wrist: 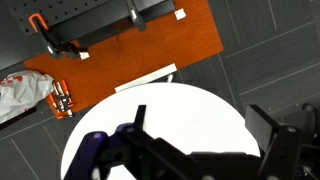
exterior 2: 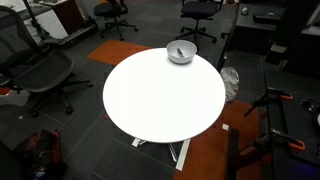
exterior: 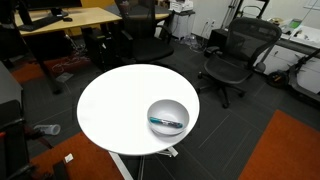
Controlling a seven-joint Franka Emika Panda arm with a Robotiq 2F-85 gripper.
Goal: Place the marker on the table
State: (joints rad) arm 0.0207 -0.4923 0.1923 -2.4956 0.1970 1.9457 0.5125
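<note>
The slim dark teal marker (exterior: 167, 123) lies inside the round silver-grey bowl (exterior: 168, 115), which sits near the edge of the round white table (exterior: 115, 105). In both exterior views the bowl (exterior 2: 180, 52) holds the marker (exterior 2: 180, 54), at the far edge of the table (exterior 2: 160, 100) in this one. The arm shows at the edge of both exterior views. In the wrist view my gripper (wrist: 205, 125) is open and empty, high above the bare white table top (wrist: 190, 105). The bowl and marker are out of the wrist view.
Black office chairs (exterior: 232, 55) (exterior 2: 40, 72) and wooden desks (exterior: 70, 20) stand around the table. An orange carpet (wrist: 130, 45) lies beside it, with orange clamps (wrist: 60, 98) and a white bag (wrist: 20, 95) on the floor. A stand (exterior 2: 275, 110) is close by.
</note>
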